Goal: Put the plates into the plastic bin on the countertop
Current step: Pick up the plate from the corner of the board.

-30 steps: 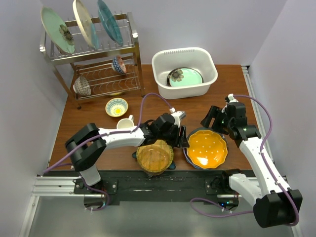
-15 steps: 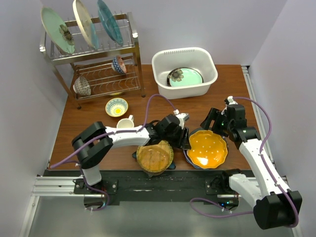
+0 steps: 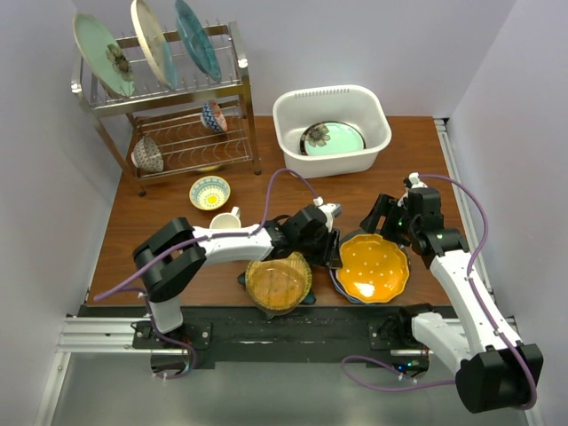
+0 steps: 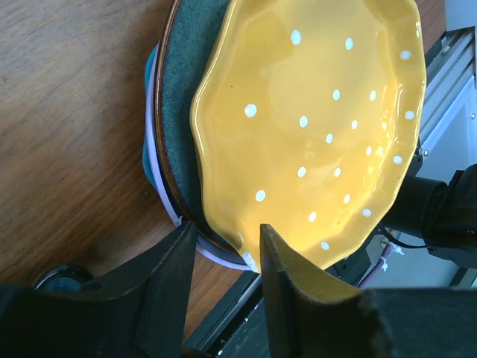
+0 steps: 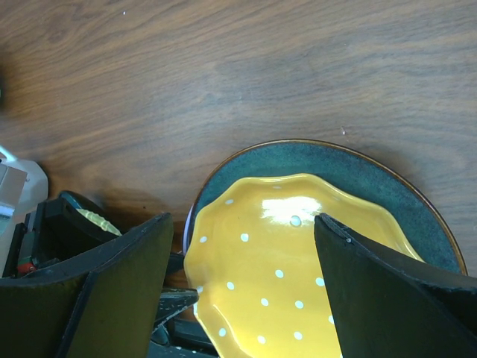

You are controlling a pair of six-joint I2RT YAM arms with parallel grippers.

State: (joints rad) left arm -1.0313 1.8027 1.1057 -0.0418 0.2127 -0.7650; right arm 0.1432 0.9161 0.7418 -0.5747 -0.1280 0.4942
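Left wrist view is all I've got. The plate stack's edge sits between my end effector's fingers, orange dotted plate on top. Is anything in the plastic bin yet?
Observer: Yes, a mint flower plate lies in the white plastic bin.
Operator: Where's the right arm?
Observer: The right end effector hangs open over the far edge of the orange dotted plate.
Operator: Any plates elsewhere?
Observer: Three more plates stand upright on the top tier of the wire dish rack.
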